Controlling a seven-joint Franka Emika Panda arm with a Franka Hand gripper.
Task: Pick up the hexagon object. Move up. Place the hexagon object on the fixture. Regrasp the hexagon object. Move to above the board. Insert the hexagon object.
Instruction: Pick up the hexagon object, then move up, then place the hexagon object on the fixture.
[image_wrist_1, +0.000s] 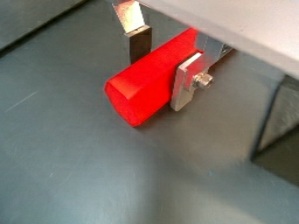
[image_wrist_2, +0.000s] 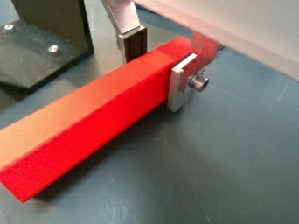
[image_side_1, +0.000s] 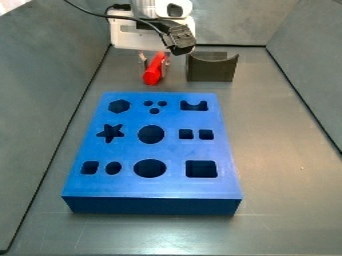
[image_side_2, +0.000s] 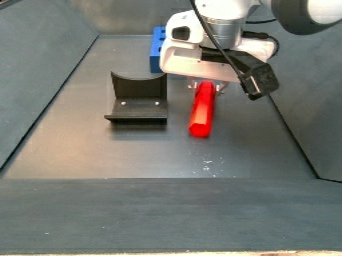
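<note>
Hexagon (image_wrist_2: 93, 131) is lying on the tabletop (image_wrist_2: 233, 175); your hand (image_wrist_2: 158, 59) is clamping one end, so lifting risks it tilting or slipping.

**Camera layout**

Both wrist views sit close above the gripper (image_wrist_1: 158, 63), looking steeply down past the jaws at the slim red-orange hexagon rod (image_wrist_2: 87, 131) on the grey tabletop (image_wrist_1: 70, 166).

A side view looks from high over the flat blue cut-out board (image_side_1: 154, 150) toward the dark notched fixture block (image_side_1: 211, 66). A side view faces the opposite way, fixture (image_side_2: 136, 100) near, board (image_side_2: 159, 45) behind. Both share gripper (image_side_1: 154, 62), rod, fixture.
</note>
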